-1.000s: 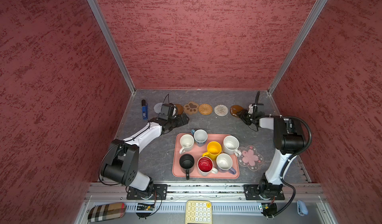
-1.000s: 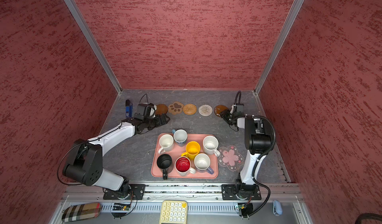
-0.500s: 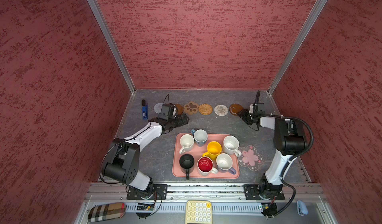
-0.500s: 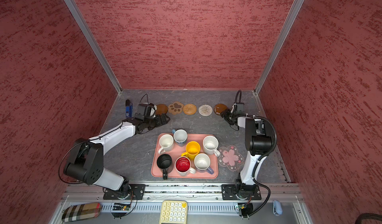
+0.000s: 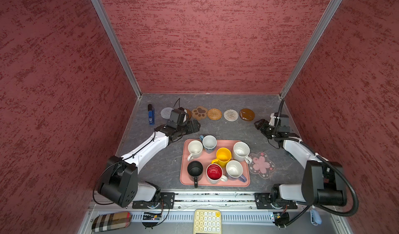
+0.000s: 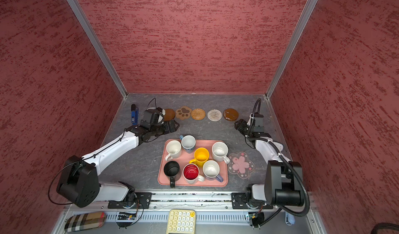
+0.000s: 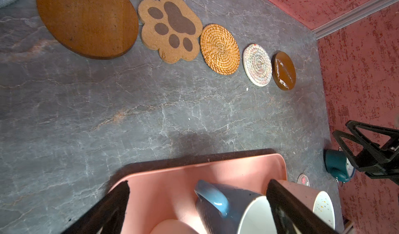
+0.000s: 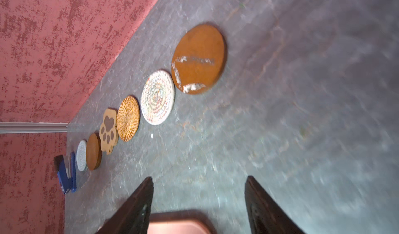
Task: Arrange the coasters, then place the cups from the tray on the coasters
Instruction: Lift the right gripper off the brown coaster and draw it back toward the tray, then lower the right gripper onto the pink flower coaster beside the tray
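Observation:
Along the back lie six coasters: grey woven [image 5: 166, 112], a brown disc [image 5: 189, 113] half hidden by my left wrist, paw [image 5: 199, 112], wicker [image 5: 214, 114], beige woven [image 5: 230, 115] and a second brown disc [image 5: 246, 114]. The pink flower coaster [image 5: 261, 164] lies right of the tray [image 5: 216, 185]. The tray holds several cups, among them the blue one [image 5: 209, 142] at its back edge. My left gripper [image 5: 195, 126] [image 7: 198, 181] hangs open just behind that blue cup. My right gripper [image 5: 259, 124] [image 8: 199, 177] is open and empty, just right of the second disc.
A blue stapler-like object [image 5: 151, 116] lies by the left wall beside the grey coaster. A small teal object [image 7: 336, 164] sits near the right wall. A yellow keypad [image 5: 207, 221] and a plaid case [image 5: 111, 221] lie on the front ledge. Red walls enclose three sides.
My right gripper has opened wider and drawn back from the right brown disc, which stays flat on the table. The left arm has moved slightly.

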`<state>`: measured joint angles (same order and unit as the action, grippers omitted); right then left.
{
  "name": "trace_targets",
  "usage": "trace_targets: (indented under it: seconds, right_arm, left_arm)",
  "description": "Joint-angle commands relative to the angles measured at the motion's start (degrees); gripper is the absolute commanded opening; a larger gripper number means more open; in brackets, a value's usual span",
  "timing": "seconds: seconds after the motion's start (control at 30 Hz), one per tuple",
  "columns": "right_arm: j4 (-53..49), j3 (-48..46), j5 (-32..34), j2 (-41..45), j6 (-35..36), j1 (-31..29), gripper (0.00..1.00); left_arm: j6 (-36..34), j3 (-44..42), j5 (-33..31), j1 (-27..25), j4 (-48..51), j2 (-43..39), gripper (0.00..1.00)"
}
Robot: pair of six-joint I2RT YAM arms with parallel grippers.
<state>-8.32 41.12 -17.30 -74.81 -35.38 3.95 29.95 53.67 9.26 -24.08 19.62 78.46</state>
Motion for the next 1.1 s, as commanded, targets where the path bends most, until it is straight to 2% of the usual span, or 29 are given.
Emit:
trace_targets:
  seconds: [0.0,0.47,0.7,1.07]
  right_arm:
    - [-6.24,-2.84,2.96,5.8,-1.48,-0.03,0.69]
    - [-25.3,-14.42,5.52,31.72,-7.34,-0.08,0.77]
    - [-31.29,-15.19,7.38,35.72,-11.12,-0.08,0.86]
    - [-28.39,-19.0,1.88,34.06,-17.05,-0.32,0.87]
  left_arm:
    - [-0.56,-0.71,-2.52,-1.33,2.74,-1.54,1.0]
    - [1.55,1.53,-6.11,-5.76,8.5,-0.6,1.0]
    - [1.52,1.87,-7.3,-6.0,9.43,-0.59,1.0]
    - [1.18,2.84,-8.28,-5.94,10.01,2.17,1.0]
